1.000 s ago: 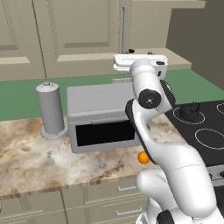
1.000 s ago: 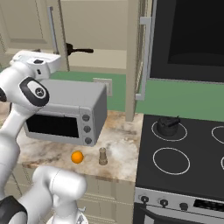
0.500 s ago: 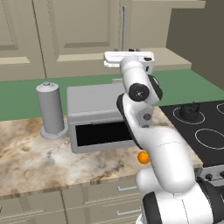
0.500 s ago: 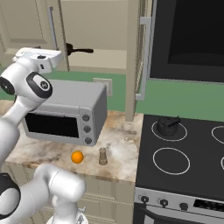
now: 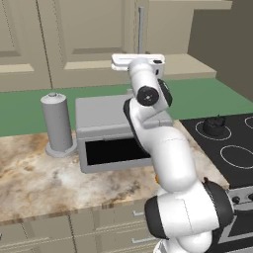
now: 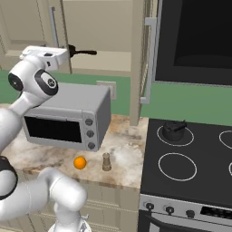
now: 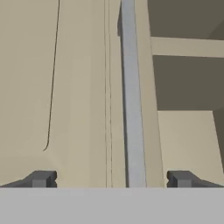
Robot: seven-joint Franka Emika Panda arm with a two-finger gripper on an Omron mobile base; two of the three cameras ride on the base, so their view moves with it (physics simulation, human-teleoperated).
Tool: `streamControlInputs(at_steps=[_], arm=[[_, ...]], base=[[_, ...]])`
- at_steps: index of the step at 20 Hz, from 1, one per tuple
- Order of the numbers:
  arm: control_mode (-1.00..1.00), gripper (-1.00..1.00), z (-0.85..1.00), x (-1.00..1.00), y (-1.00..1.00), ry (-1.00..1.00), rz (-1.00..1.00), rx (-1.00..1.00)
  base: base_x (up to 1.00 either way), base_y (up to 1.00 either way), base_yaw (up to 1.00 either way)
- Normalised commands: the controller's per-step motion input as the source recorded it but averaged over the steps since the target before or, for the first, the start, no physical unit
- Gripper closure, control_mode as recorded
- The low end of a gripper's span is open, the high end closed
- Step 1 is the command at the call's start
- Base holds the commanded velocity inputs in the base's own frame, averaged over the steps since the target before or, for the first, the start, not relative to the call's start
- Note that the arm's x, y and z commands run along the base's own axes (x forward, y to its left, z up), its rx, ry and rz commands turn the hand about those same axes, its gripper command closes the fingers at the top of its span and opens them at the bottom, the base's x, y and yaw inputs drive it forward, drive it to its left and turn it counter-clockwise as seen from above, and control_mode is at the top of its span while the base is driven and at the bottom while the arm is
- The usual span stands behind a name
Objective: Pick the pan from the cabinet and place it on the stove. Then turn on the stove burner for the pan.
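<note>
Arm has swung left over the last second, hand now squared up to the cabinet (image 6: 104,27) door. Gripper (image 7: 111,178) fully spread, empty, straddling the silver bar handle (image 7: 132,109) (smooth, straight). Pan (image 6: 81,52) sits on the beige shelf, upper left of right base view, thin dark handle out. Stove (image 6: 195,158): glossy black glass, white rings.

Pan (image 6: 81,52) on cabinet (image 6: 104,27) shelf, above microwave (image 6: 68,118). Stove (image 6: 190,158) right of microwave w/ pot (image 6: 173,130) on it.
</note>
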Motion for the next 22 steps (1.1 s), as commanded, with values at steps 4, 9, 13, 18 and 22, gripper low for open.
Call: streamControlInputs(at_steps=[4,9,13,18,22], arm=[[-1.00,-1.00,0.00,0.32,0.01,0.00,0.01,0.00],[-1.00,-1.00,-0.01,0.21,0.00,0.00,0.02,0.00],[-1.00,1.00,-0.02,0.37,0.07,0.00,0.04,0.00],[-1.00,1.00,-0.02,0.41,0.03,0.00,0.07,0.00],[-1.00,1.00,-0.08,0.08,-0.08,0.00,0.04,0.00]], base=[[0.00,0.00,0.00],[0.00,0.00,0.00],[0.00,0.00,0.00],[0.00,0.00,0.00],[0.00,0.00,0.00]])
